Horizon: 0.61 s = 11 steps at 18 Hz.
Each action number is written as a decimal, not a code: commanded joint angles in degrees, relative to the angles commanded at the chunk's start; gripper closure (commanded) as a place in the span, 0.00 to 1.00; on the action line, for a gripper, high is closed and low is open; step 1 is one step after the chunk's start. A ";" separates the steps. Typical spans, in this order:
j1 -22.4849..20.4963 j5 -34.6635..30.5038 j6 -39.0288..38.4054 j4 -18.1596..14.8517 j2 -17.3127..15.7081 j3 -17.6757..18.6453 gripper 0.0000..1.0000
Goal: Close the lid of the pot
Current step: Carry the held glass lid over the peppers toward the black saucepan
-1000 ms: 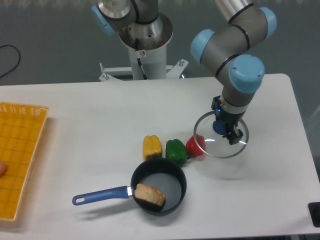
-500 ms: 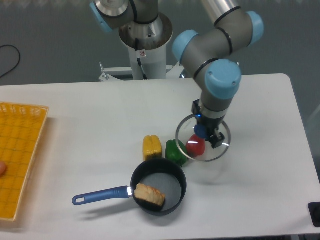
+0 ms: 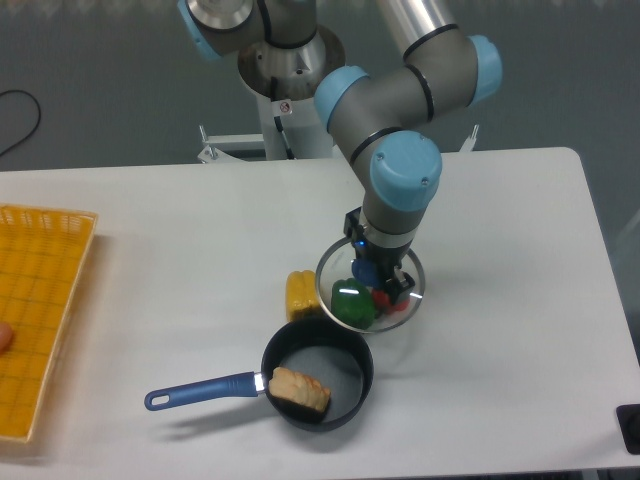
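Observation:
The pot (image 3: 318, 373) is a dark saucepan with a blue handle pointing left, near the table's front. A piece of bread (image 3: 299, 390) lies inside it. My gripper (image 3: 380, 276) is shut on the blue knob of the glass lid (image 3: 335, 280) and holds it in the air, above the green pepper (image 3: 351, 303) and red pepper (image 3: 388, 298). The lid hangs up and to the right of the pot and does not touch it.
A yellow pepper (image 3: 303, 294) stands just behind the pot's rim, left of the green one. A yellow basket (image 3: 40, 310) lies at the table's left edge. The robot base (image 3: 285, 90) stands at the back.
My gripper has carried the lid to the left, from right of the red pepper to above the green and red peppers, closer to the pot.

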State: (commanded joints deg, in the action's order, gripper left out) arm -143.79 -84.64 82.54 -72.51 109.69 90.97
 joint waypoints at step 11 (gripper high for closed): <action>2.99 0.00 -6.33 0.26 2.28 -3.08 0.41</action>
State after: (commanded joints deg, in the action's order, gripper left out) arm -140.80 -84.64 76.20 -72.25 111.97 87.89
